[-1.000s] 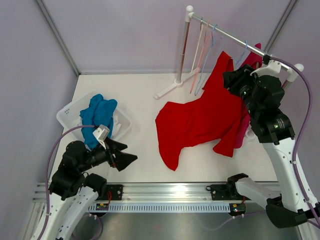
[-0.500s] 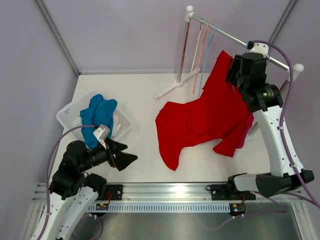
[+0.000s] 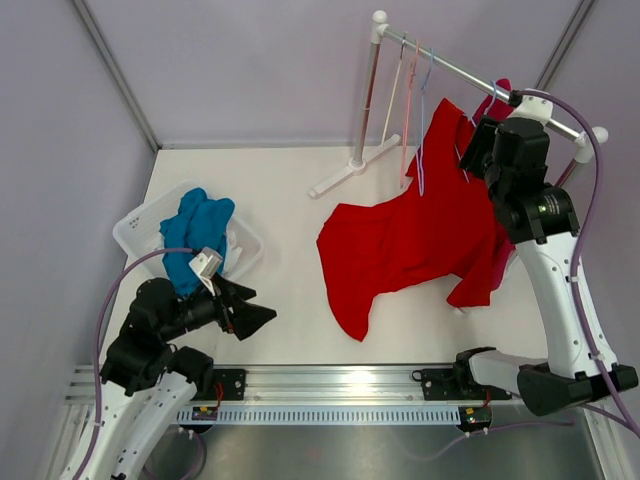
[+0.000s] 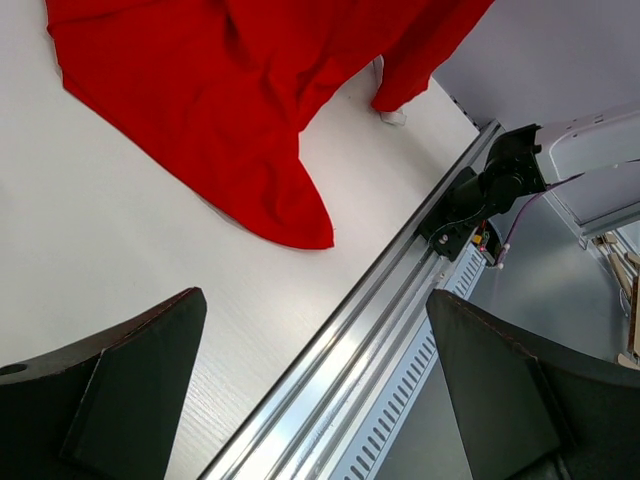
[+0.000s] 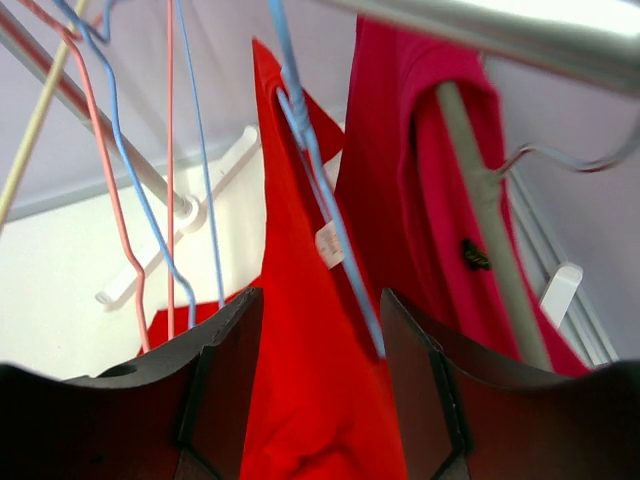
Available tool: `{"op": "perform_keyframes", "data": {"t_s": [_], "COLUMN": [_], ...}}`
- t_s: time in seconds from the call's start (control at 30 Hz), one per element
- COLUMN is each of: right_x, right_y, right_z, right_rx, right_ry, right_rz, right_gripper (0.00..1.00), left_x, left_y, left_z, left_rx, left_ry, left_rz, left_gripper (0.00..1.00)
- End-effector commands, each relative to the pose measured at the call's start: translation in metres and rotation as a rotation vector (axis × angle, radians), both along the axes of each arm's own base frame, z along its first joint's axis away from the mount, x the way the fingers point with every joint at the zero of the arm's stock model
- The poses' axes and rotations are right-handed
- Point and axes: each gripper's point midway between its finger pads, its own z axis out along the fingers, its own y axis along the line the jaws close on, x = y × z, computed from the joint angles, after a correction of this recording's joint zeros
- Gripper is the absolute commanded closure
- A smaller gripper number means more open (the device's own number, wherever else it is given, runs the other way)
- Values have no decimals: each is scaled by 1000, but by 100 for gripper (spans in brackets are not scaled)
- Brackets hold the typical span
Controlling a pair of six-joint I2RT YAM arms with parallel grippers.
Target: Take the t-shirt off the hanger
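In the top view the red t-shirt (image 3: 415, 240) is only partly down: its collar end hangs high on the rail (image 3: 470, 78) just beside the right pincer (image 3: 474, 152), while the body and a sleeve spill away below that pincer onto the bench (image 3: 290, 200). The left pincer (image 3: 248, 316) sits low and well apart from the cloth, beside the basket (image 3: 135, 232) of blue fabric. From the left wrist, its fingers (image 4: 120, 385) stand wide and released with nothing between them, and the shirt's hem lies far ahead of them on the bench. From the right wrist, the blue hanger (image 5: 322, 195) runs down inside the collar, directly ahead of the released pincer, whose jaws straddle the red cloth without clamping it; a darker pink garment (image 5: 420, 170) hangs just to its right. By my reading the real work is left: grasp the cloth near the collar and draw it off the hanger.
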Motion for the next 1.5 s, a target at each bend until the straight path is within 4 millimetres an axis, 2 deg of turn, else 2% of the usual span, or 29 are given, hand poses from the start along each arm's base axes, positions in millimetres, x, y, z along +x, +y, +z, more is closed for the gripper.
{"op": "perform_keyframes", "data": {"t_s": [0.0, 0.13, 0.33, 0.43, 0.53, 0.6, 0.67, 0.8, 0.87, 0.9, 0.93, 1.0, 1.03, 1.1, 1.23, 1.47], "right_x": [-13, -10, 6, 15, 21, 23, 24, 30, 32, 32, 32, 31, 32, 27, 21, -6], "right_y": [-17, -14, -5, -6, -6, -3, 0, 4, 5, 4, 5, 12, 15, 21, 25, 6], "right_z": [34, 27, 11, 3, -2, -1, -1, -10, -12, -13, -6, -5, 5, 11, 40, 98], "right_rx": [-31, -34, -33, -31, -30, -19, -10, -9, -3, 1, 11, 30, 43, 66, 114, 143], "right_ry": [-115, -110, -57, -39, -31, -50, -61, -35, -36, -39, -71, -92, -134, -172, -296, -494], "right_rz": [-47, -35, 3, 0, 0, 13, 29, 42, 43, 41, 44, 78, 92, 129, 148, 71], "right_gripper": [41, 41, 42, 46, 55, 67, 68, 64, 66, 71, 81, 87, 94, 100, 100, 100], "left_x": [4, 3, 4, 4, 4, 4, 4, 4, 4, 4, 5, 5, 6, 5, 5, 5], "left_y": [-4, -4, -4, -4, -5, -5, -5, -5, -5, -4, -4, -4, -3, -3, -4, -7], "left_z": [7, 7, 7, 7, 6, 6, 6, 6, 7, 7, 7, 7, 6, 8, 12, 29], "left_rx": [-19, -19, -19, -17, -17, -16, -15, -14, -16, -16, -16, -15, -14, -13, -14, -30], "left_ry": [-22, -23, -21, -18, -15, -15, -14, -16, -18, -20, -20, -20, -18, -28, -38, -43], "left_rz": [-12, -12, -15, -13, -16, -20, -17, -17, -17, -14, -11, -9, -2, -6, -11, -32], "left_gripper": [1, 1, 1, 1, 1, 1, 1, 1, 1, 1, 1, 1, 1, 1, 1, 1]}}
